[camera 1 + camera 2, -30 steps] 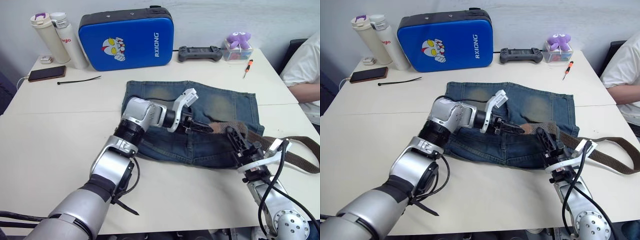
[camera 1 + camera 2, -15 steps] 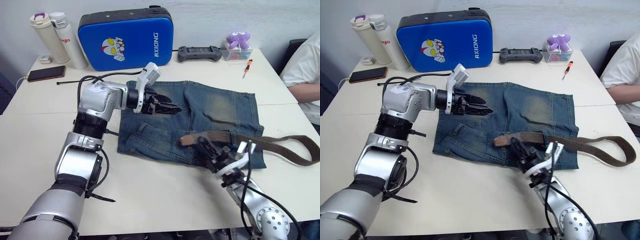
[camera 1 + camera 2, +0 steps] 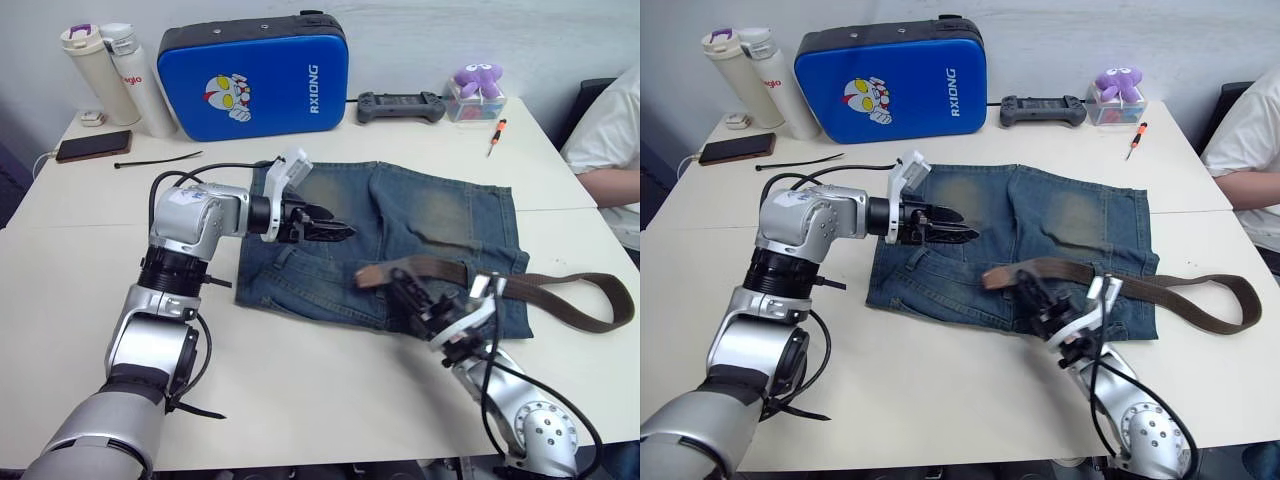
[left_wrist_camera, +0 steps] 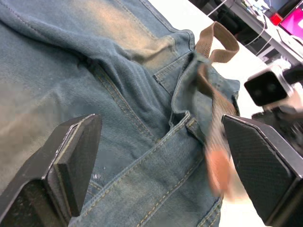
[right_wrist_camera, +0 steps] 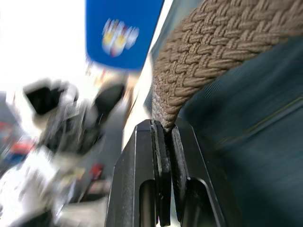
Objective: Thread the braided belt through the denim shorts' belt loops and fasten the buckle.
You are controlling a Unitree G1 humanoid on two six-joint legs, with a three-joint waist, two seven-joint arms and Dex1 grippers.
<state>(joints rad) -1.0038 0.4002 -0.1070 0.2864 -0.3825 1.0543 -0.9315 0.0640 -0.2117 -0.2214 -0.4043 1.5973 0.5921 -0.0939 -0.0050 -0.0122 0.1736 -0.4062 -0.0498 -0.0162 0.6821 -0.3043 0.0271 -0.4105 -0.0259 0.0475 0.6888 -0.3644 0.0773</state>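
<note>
The braided belt [image 3: 520, 285] is lying across the waistband of the denim shorts [image 3: 400, 235] on the counter [image 3: 80, 260], its tail looping off to my right. My right end effector [image 3: 408, 290] is clamping the strap near its tan end; my left end effector [image 3: 335, 228] is hovering wide open, gripping nothing. Risk: the tan end may miss a loop and bunch the denim. The blue case [image 3: 250, 75] is reading "RXIONG".

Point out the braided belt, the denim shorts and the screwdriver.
braided belt [image 3: 560, 281]: left eye view, on the woven strap right of the shorts.
denim shorts [image 3: 440, 215]: left eye view, on the worn yellowish patch of one leg.
screwdriver [image 3: 496, 135]: left eye view, on its handle.
</note>
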